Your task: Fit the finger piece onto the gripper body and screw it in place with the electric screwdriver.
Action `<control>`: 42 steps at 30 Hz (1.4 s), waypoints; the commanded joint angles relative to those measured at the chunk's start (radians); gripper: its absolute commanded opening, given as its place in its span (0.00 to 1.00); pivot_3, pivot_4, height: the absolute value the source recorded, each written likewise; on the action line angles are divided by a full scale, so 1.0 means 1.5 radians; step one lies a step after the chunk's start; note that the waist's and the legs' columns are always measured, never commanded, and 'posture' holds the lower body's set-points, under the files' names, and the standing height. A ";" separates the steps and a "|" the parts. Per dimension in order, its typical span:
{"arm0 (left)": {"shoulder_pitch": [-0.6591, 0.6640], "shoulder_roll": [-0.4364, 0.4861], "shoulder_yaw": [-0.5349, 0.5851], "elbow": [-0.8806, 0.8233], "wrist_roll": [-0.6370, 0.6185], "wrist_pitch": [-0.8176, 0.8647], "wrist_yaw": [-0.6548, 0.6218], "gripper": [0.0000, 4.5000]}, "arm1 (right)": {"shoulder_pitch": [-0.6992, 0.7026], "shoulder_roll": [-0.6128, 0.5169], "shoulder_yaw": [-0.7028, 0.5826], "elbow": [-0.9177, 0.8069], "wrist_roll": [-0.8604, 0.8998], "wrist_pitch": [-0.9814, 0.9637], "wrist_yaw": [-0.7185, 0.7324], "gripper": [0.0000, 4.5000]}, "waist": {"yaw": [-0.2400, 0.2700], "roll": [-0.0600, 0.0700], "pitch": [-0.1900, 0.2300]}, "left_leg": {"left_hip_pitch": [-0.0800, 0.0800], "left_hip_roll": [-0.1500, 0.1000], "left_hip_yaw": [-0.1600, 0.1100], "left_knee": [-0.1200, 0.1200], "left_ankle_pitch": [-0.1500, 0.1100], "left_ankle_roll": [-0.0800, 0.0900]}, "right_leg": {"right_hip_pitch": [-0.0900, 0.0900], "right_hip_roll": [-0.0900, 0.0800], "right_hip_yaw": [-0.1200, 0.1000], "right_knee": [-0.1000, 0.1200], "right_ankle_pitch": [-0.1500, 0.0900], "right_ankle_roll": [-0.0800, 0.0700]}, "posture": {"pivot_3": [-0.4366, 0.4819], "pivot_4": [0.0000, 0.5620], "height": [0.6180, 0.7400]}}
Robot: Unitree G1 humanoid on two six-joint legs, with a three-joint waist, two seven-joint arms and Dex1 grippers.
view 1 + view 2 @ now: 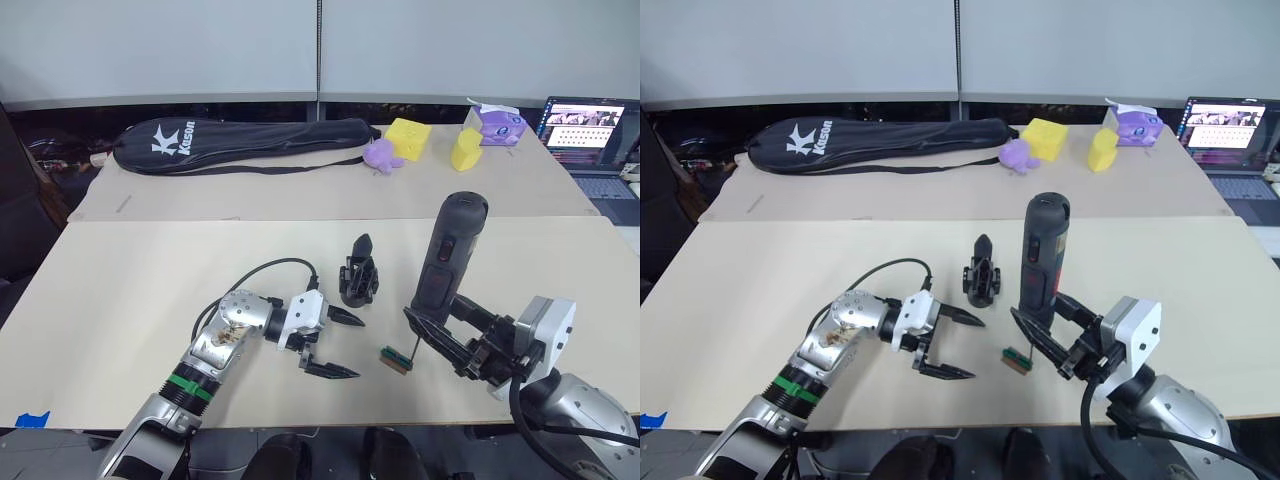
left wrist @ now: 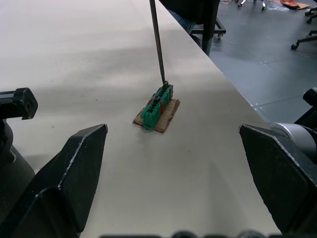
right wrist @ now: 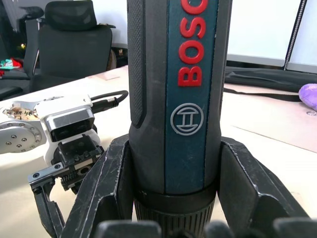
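My right gripper [image 1: 436, 308] is shut on the electric screwdriver [image 1: 450, 250], a thick black tool with red lettering [image 3: 193, 44], held upright. Its thin metal bit [image 2: 157, 42] reaches down to a small green block [image 1: 397, 360] and touches the block's top. The gripper body [image 1: 358, 272], a small black assembly with an upright pointed finger, stands on the table left of the screwdriver. My left gripper [image 1: 357, 348] is open just in front of it, pointing toward the green block [image 2: 157, 106], touching nothing. A loose finger piece is out of view.
At the back lie a long black racket bag [image 1: 250, 140], two yellow blocks [image 1: 408, 138], a purple toy [image 1: 380, 155] and a purple box [image 1: 497, 125]. A laptop [image 1: 585, 130] stands at the far right. The table's front edge [image 1: 300, 428] runs close under both grippers.
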 commanded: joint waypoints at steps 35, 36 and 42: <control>-0.021 -0.001 0.006 -0.017 -0.002 -0.002 0.005 1.00 | 0.023 0.004 -0.022 -0.040 0.010 -0.045 0.033 0.42 | 0.000 0.000 0.000 | 0.000 0.000 0.000 0.000 0.000 0.000 | 0.000 0.000 0.000 0.000 0.000 0.000 | 0.48 0.27 0.86; -0.021 -0.001 0.006 -0.018 -0.002 -0.002 0.005 1.00 | 0.024 0.005 -0.021 -0.041 0.010 -0.045 0.033 0.42 | 0.000 0.000 0.000 | 0.000 0.000 0.000 0.000 0.000 0.000 | 0.000 0.000 0.000 0.000 0.000 0.000 | 0.48 0.27 0.86; -0.024 -0.004 0.006 -0.011 -0.002 -0.004 0.003 1.00 | 0.021 0.007 -0.014 -0.035 -0.003 -0.049 0.033 0.42 | 0.000 0.000 0.000 | 0.000 0.000 0.000 0.000 0.000 0.000 | 0.000 0.000 0.000 0.000 0.000 0.000 | 0.48 0.27 0.86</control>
